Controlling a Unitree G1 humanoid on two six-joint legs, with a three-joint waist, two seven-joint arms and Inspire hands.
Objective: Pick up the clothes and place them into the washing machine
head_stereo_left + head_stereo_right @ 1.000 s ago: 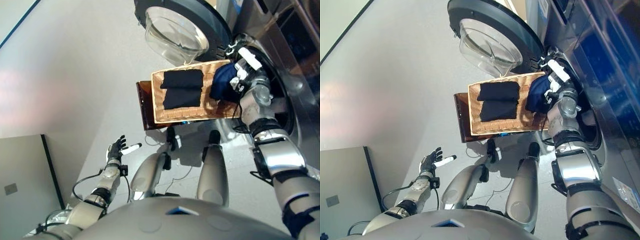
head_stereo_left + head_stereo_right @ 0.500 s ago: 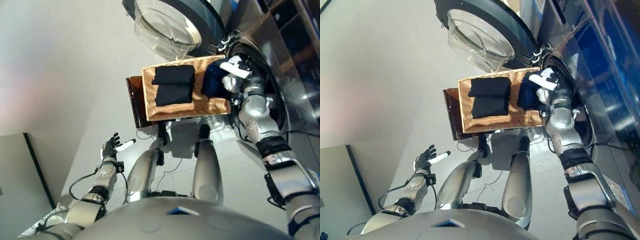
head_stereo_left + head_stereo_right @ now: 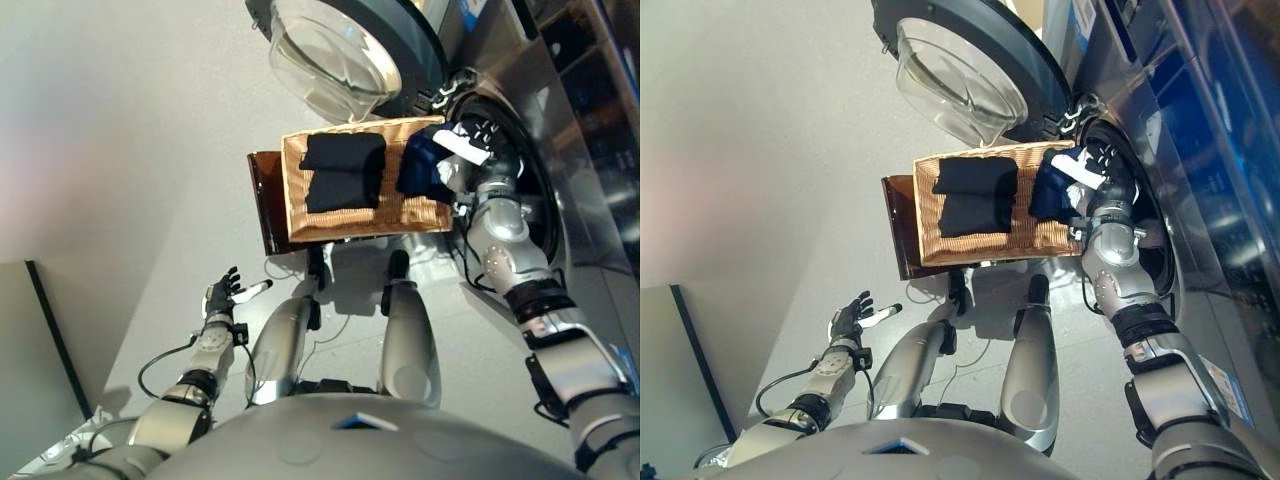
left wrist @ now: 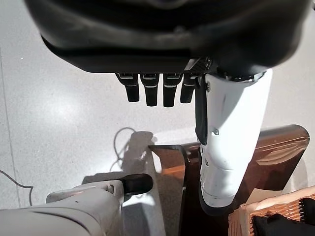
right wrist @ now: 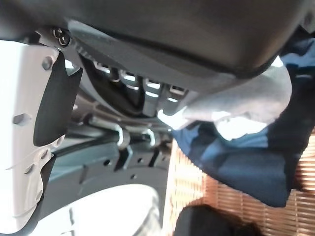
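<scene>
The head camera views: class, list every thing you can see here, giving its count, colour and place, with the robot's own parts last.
Washer: one, silver-grey, right of the basket, round opening facing it.
Door: one, dark rim with clear bowl, swung open beyond the basket.
Basket: one, tan wicker, on the stand before the robot.
Stand: one, dark brown, under the basket.
Black clothes: two folded, black, in the basket.
Blue garment: one, dark blue, at the basket's right end, beside the right hand.
Left hand: dark, open, low over the floor.
Right hand: dark, by the washer opening.

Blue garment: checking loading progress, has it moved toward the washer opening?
No. The blue garment, beside the right hand, is still at the basket's right end.
</scene>
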